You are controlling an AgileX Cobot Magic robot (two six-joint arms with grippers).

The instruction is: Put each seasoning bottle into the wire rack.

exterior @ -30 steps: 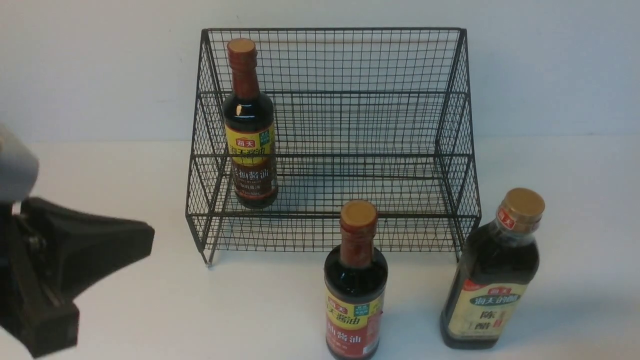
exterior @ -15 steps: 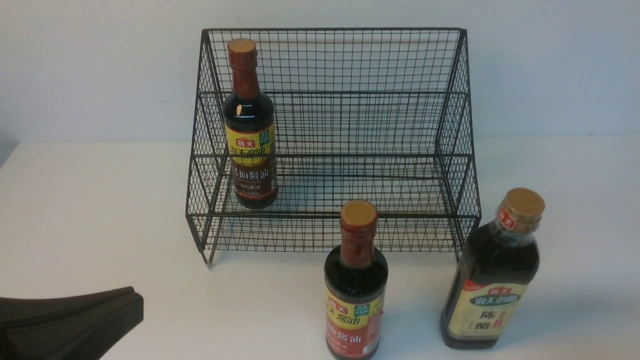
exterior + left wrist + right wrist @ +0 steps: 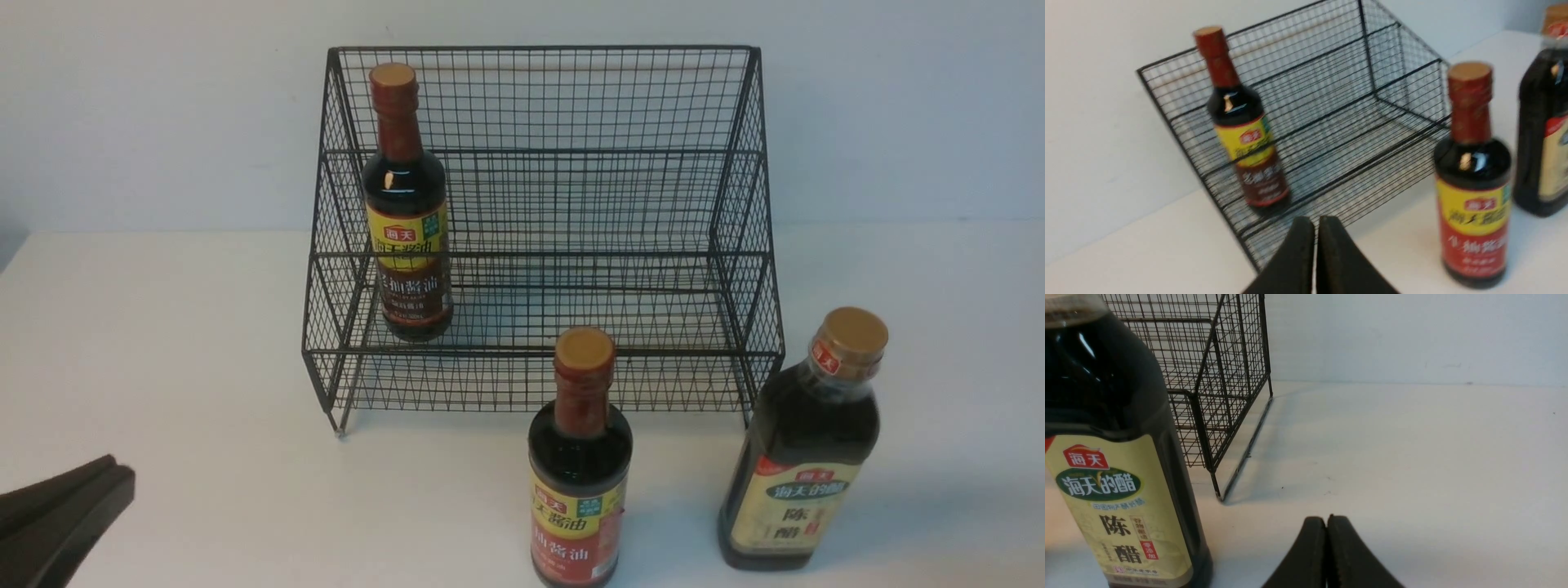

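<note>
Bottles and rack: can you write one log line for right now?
in wire rack: slim bottle | on table: slim bottle, big bottle | left tool shut, empty | right tool shut, empty

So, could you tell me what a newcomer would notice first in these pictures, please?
The black wire rack against the white wall dominates, with one slim bottle upright on its left side. Two more bottles stand on the table in front: a slim one at the middle and a bigger cream-labelled one to the right. The left gripper sits shut at the lower left corner, touching nothing.
</note>
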